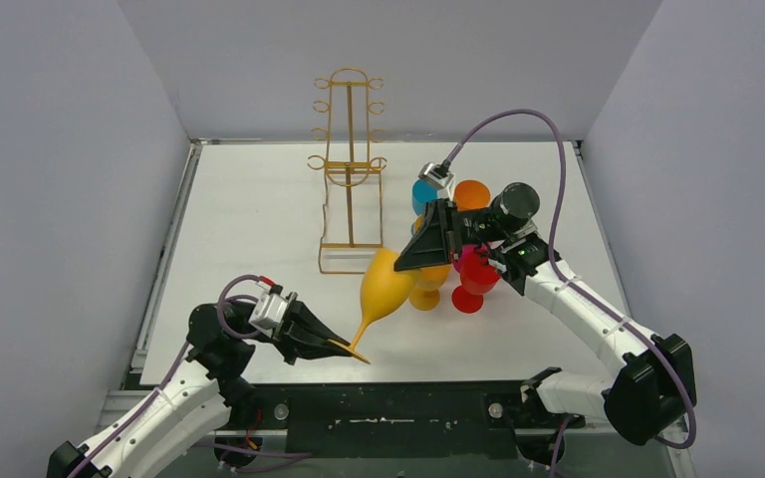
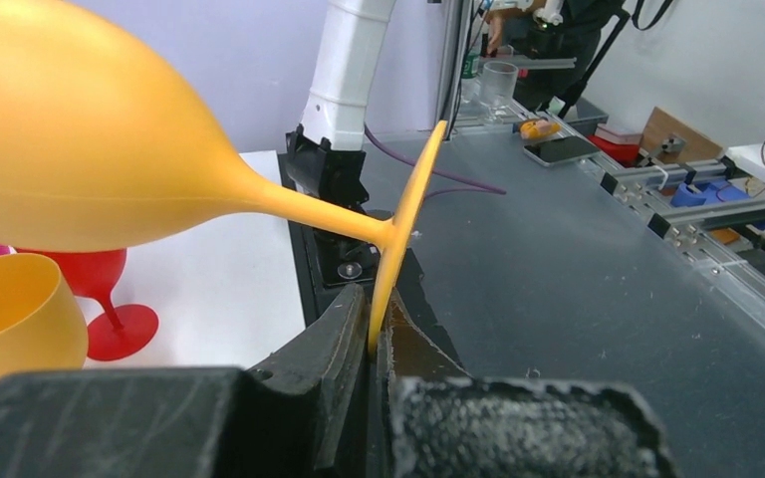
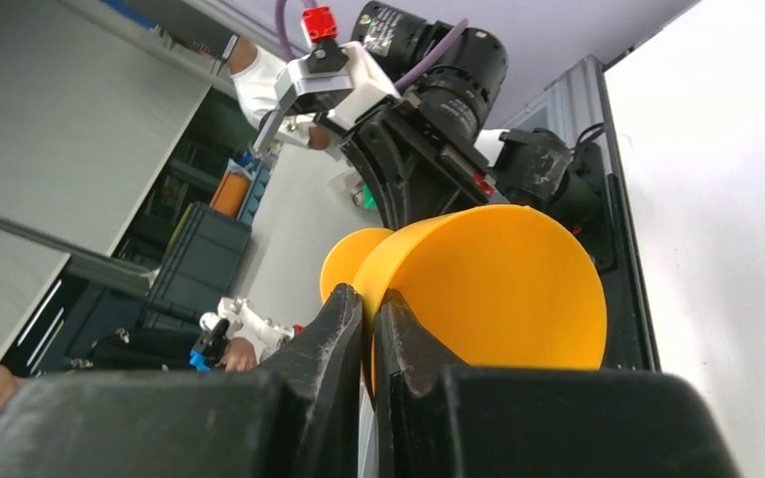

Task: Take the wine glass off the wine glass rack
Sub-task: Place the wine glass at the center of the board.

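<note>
A yellow-orange wine glass hangs tilted above the table, just in front of the rack, bowl up and foot down toward the near edge. My left gripper is shut on the rim of its foot, as the left wrist view shows, with the bowl up and left. My right gripper is shut on the bowl's rim; in the right wrist view the open bowl fills the middle. The gold wire wine glass rack stands at the back with nothing on it.
Right of the held glass stands a cluster of glasses: a second yellow one, a red one, a pink one, a blue one and an orange one. The right arm reaches over them. Grey walls enclose the white table.
</note>
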Available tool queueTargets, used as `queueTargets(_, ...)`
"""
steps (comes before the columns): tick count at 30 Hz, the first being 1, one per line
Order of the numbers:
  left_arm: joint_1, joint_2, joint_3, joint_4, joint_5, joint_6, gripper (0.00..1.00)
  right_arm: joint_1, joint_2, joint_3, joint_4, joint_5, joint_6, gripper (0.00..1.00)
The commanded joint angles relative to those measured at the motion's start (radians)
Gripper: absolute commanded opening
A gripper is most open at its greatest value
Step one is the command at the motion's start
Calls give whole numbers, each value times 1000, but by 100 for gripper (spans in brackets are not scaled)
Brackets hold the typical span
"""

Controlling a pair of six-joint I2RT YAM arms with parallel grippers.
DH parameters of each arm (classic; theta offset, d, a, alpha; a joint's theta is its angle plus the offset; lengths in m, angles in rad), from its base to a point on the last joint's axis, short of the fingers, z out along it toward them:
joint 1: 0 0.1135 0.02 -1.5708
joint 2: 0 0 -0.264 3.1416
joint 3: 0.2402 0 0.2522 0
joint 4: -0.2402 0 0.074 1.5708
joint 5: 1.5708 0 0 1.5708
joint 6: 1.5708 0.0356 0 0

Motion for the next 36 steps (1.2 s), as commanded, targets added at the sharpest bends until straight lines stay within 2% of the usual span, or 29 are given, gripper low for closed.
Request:
queueTargets(1,3,-19,15,-19,-39,44,0,58,-1,-1,119,-2,26,0)
queueTargets(4,3,-30,31,-81,-47,91,0,93,18,-13,136,14,30,0)
queueTargets(9,3,-31,39,-154,-53,132,0,84,7,-13,116,29,3,0)
queueTargets(10,2,-33,35,-158,-70,124,4,82,4,-10,102,32,-7,0)
queueTargets(12,2,-42,34,-162,-106,98,19,78,0,-4,60,41,-45,0)
queueTargets(15,3,-73,34,-172,-117,89,29,68,-17,12,-64,73,-142,0)
queueTargets(19,3,-117,44,-308,-155,151,49,65,-45,22,-181,127,-253,0)
queueTargets(23,3,-149,42,-381,-177,176,59,63,-62,12,-194,148,-272,0)
queueTargets(27,2,-156,35,-366,-211,165,67,62,-60,18,-252,169,-312,0)
queueTargets(30,2,-145,42,-337,-223,151,73,63,-59,46,-351,201,-389,0)
queueTargets(32,3,-142,54,-364,-233,166,78,63,-59,69,-431,227,-447,0)
queueTargets(36,4,-156,69,-471,-306,213,80,72,-75,94,-560,302,-537,0)
